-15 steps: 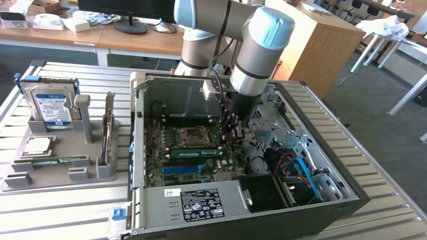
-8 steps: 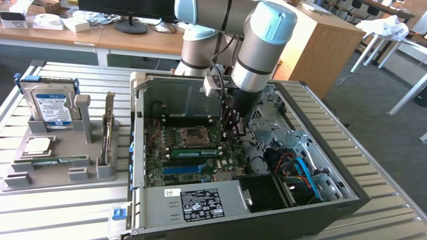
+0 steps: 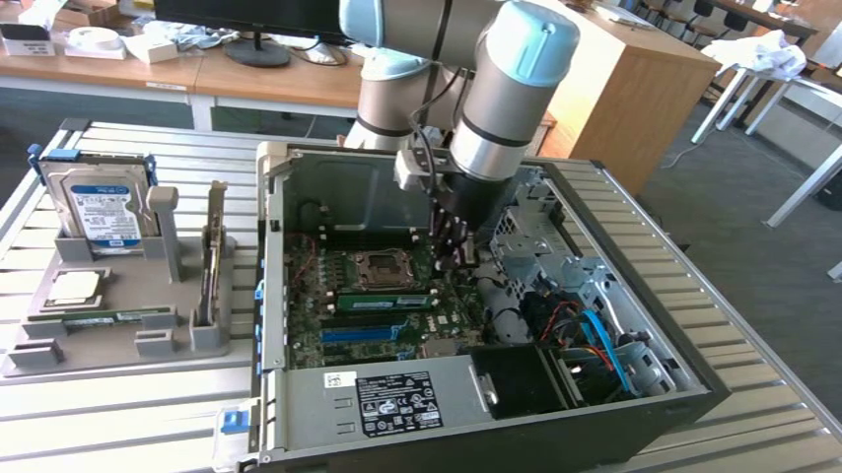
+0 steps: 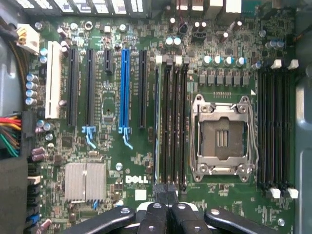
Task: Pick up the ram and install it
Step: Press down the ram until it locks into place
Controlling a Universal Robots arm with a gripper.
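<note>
The ram (image 3: 385, 299) is a long green stick standing on edge in a motherboard slot, just beside the empty processor socket (image 3: 379, 266). In the wrist view the ram (image 4: 157, 126) appears edge-on as a thin pale line along the outermost of the black slots (image 4: 174, 126). My gripper (image 3: 463, 264) reaches down into the open computer case. Its black fingers are shut together with nothing between them. The gripper (image 4: 166, 189) hovers at one end of the slot bank, and its closed seam sits slightly to the side of the ram's end.
A grey holder (image 3: 118, 345) at the exterior view's left carries a silver hard drive (image 3: 105, 212), a square processor chip (image 3: 75, 287), a thin green strip (image 3: 125, 317) and an upright card (image 3: 211, 266). The case walls (image 3: 394, 394), cables (image 3: 593, 325) and drive cage surround the motherboard.
</note>
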